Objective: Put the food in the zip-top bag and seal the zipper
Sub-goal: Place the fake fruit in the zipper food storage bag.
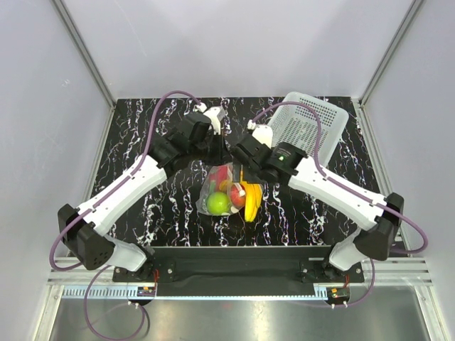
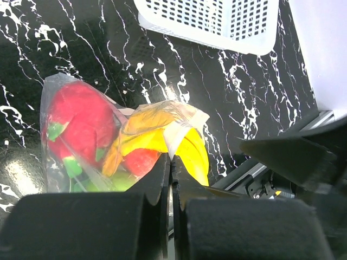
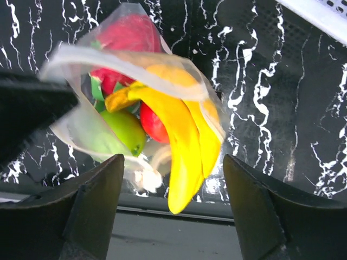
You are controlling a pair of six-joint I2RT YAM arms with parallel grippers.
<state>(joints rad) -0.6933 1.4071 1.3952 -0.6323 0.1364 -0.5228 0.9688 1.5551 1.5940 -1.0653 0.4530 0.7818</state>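
The clear zip-top bag (image 1: 226, 186) lies mid-table and holds the food: a green-topped red fruit (image 2: 81, 122), a red round fruit (image 3: 152, 123), a green fruit (image 1: 217, 204) and the yellow banana bunch (image 3: 181, 146). The banana's tip sticks out past the bag's edge (image 1: 251, 208). My left gripper (image 2: 172, 162) is shut on a fold of the bag's edge beside the banana. My right gripper (image 3: 173, 187) is open, with its fingers (image 3: 100, 189) wide apart on either side of the banana tip and touching nothing. The zipper strip cannot be told apart.
A white perforated basket (image 1: 311, 122) stands at the back right, close behind my right arm; it also shows in the left wrist view (image 2: 217, 19). The black marbled tabletop (image 1: 149, 142) ends in a metal rail at the near edge.
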